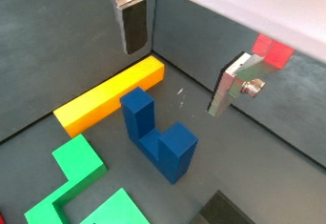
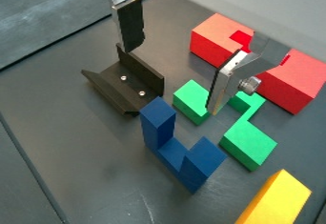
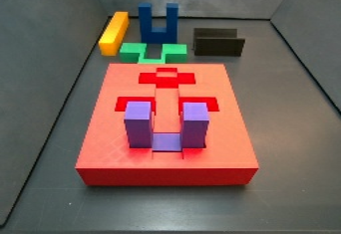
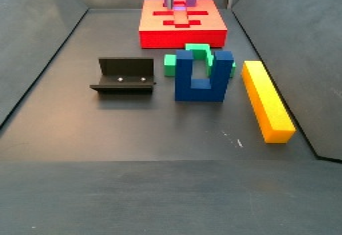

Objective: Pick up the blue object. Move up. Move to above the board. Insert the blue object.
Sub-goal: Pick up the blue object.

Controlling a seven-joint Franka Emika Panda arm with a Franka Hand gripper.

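The blue object [image 1: 155,132] is a dark blue U-shaped block standing on the dark floor with its prongs up. It shows in both side views [image 3: 159,24] [image 4: 201,76] and in a wrist view [image 2: 176,144]. My gripper [image 1: 178,56] [image 2: 178,56] hangs well above it, open and empty, with the silver fingers [image 2: 230,85] wide apart. The board [image 3: 167,128] is a large red slab with a cross-shaped cut-out. It also shows in a side view [image 4: 183,21] and partly in a wrist view [image 2: 216,39].
A purple U-shaped block [image 3: 167,125] sits in the board. A green block [image 4: 198,57] lies between the board and the blue object. A long yellow bar [image 4: 267,101] lies beside the blue object. The fixture [image 4: 126,76] stands on the other side. Grey walls enclose the floor.
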